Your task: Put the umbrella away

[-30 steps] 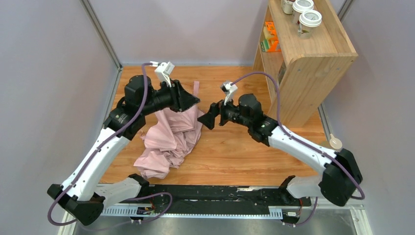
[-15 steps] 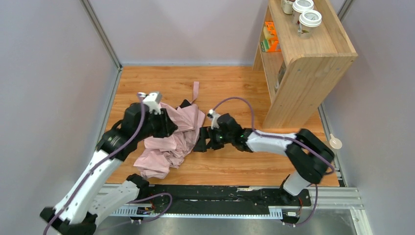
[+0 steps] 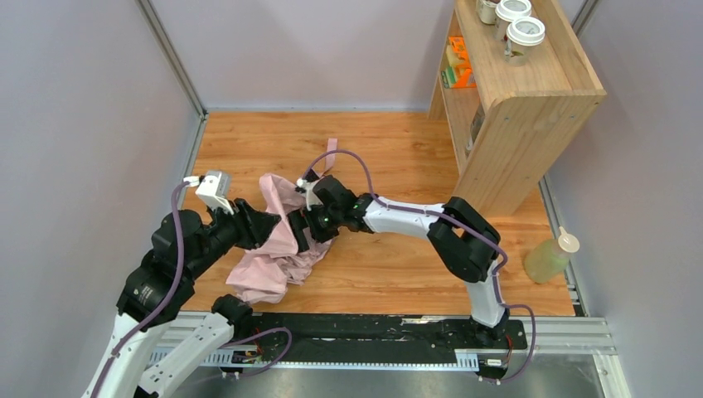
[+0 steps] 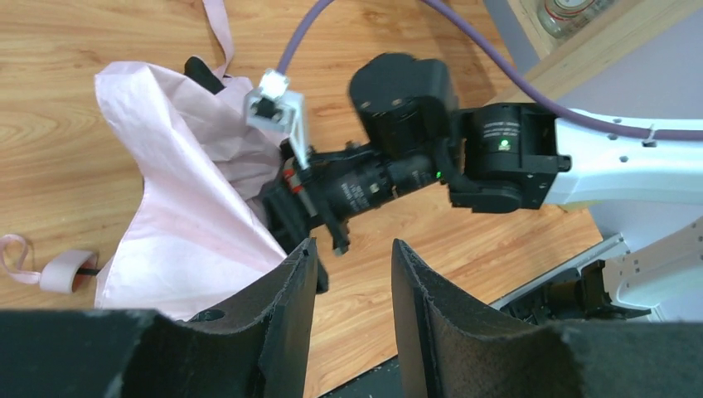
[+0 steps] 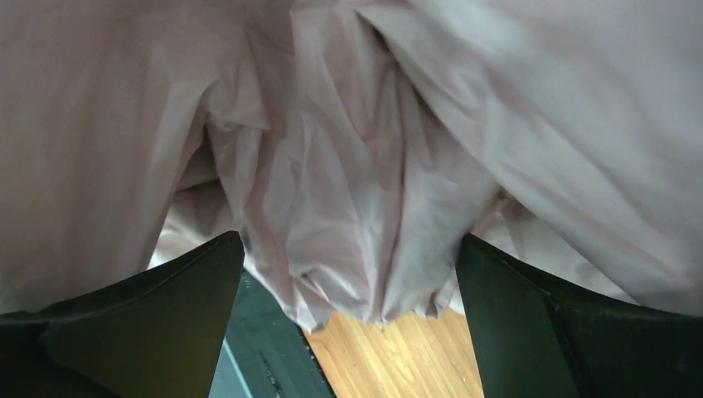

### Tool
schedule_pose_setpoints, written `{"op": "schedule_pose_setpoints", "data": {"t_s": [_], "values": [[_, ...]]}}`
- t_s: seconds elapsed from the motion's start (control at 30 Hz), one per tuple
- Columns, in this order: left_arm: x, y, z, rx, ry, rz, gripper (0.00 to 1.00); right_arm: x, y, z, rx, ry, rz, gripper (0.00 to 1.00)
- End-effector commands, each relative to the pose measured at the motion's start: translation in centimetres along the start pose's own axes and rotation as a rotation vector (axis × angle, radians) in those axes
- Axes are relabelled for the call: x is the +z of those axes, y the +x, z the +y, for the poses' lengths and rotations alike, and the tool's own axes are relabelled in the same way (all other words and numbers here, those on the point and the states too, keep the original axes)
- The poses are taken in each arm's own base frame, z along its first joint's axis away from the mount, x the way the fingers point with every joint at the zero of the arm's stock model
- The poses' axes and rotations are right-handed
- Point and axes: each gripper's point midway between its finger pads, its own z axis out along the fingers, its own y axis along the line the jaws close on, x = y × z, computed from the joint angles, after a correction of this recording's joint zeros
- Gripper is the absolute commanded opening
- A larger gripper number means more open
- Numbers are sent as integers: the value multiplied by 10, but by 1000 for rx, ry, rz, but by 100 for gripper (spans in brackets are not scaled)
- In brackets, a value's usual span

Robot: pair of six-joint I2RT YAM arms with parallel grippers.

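Note:
The umbrella (image 3: 264, 269) lies crumpled on the wooden floor, its pale pink canopy (image 4: 178, 207) bunched up, with its small pink handle (image 4: 60, 271) and wrist loop at the left of the left wrist view. My left gripper (image 3: 267, 225) hovers at the canopy's left side; its fingers (image 4: 292, 286) are apart with only floor between them. My right gripper (image 3: 300, 235) reaches in from the right, pressed into the fabric. In the right wrist view its fingers (image 5: 199, 278) stand wide open, with pink folds (image 5: 348, 191) hanging between and beyond the tips.
A wooden shelf unit (image 3: 518, 108) stands at the back right with lidded cups (image 3: 525, 33) on top. A yellowish bottle (image 3: 547, 259) sits by the right wall. Grey walls enclose the floor; a pink strap (image 3: 332, 153) lies behind the canopy.
My left arm pulled back and down to the left of the canopy, its jaws staying about as open. My right arm stretched left until its gripper sank into the pink fabric.

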Motion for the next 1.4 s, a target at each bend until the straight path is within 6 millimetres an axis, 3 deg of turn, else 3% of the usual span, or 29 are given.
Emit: {"op": "schedule_pose_setpoints", "data": {"t_s": [0.0,0.1,0.23,0.4,0.5,0.7,0.83,0.9,1.03,1.17,1.23,1.3,1.37], "values": [[-6,-8,-4,19,22,-33,45,15,42,-19,-130,157,196,100],[-10,-11,-6,25,30,-42,45,22,50,-17,-193,179,237,100],[-14,-13,-6,33,26,-52,45,25,63,-44,-302,379,331,85],[-21,-16,-2,33,2,-77,45,21,73,-86,-337,581,408,77],[-22,-18,-2,34,1,-78,45,12,67,-98,-232,521,378,40],[-9,-9,9,7,-60,-33,46,-37,35,-120,-157,474,260,0],[11,8,16,-32,-105,66,46,-73,10,-132,-56,416,145,0],[24,21,17,-61,-116,125,46,-82,6,-125,-63,337,124,0],[39,29,10,-86,-59,136,46,-94,7,-98,-355,218,162,0],[37,16,19,-103,-111,55,45,-103,12,-91,-664,171,182,0],[32,6,22,-95,-135,13,45,-107,17,-105,-816,212,227,0],[31,-3,24,-75,-152,-15,48,-113,13,-118,-856,273,293,0],[35,-8,33,-77,-216,-19,56,-115,0,-136,-867,374,325,18]]}}
